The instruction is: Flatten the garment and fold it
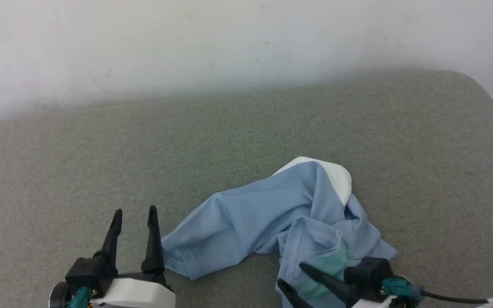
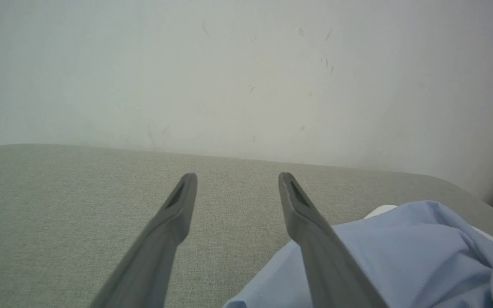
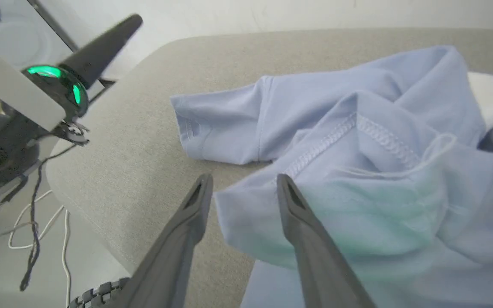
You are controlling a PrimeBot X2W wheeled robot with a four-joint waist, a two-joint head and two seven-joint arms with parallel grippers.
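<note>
Head view: garment [image 1: 250, 214], a light blue T-shirt, lies crumpled at the near middle of the grey fabric-covered desk [image 1: 58, 171]. One sleeve stretches toward the left, the white patch [image 1: 338, 177] is at the far end, and the hem is bunched by the near edge.

Step in hand, by judgement: taking a hem corner to spread the cloth. Pinch a single layer at the stitched edge, lift little, and draw outward slowly so the thin fabric drags no folds along.

Right claw [image 1: 290, 273]: fingers partly spread, nothing between them, above the cloth.

Left claw [image 1: 135, 211]: fingers spread wide, holding nothing, just beside the sleeve end.
</note>
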